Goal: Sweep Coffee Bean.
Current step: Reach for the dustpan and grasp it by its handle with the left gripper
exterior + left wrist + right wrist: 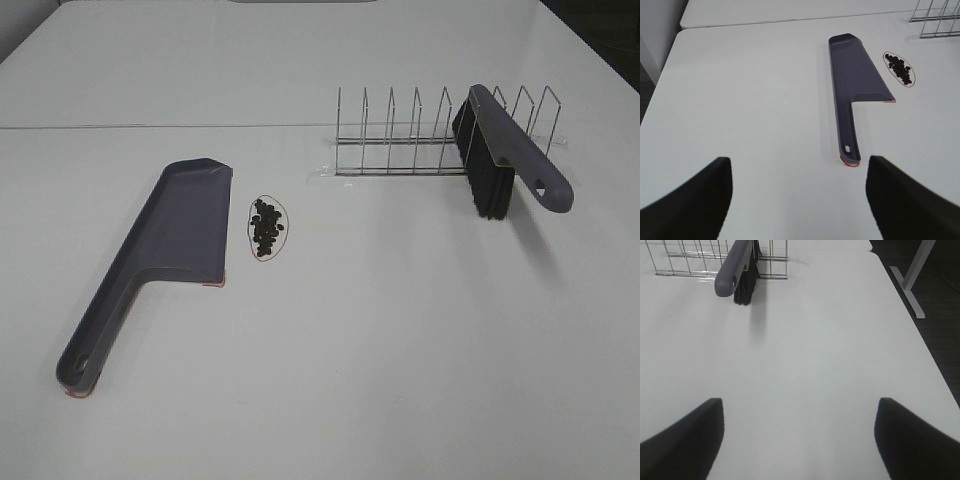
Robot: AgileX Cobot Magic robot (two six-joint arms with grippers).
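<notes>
Beans (267, 227) clustered just beside dustpan (170, 240) | brush (520, 150) leaning in rack (400, 172) | L pincer (799, 160), R pincer (800, 400): both spread open

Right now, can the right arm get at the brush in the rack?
Probably yes. The brush leans in the wire rack with its handle jutting out toward the open right gripper, and only bare table lies between them.

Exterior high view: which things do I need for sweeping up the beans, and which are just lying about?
Needed: coffee beans; dustpan lying beside them; brush propped in the rack.
Lying about: wire rack; thin red loop around the beans.
</notes>
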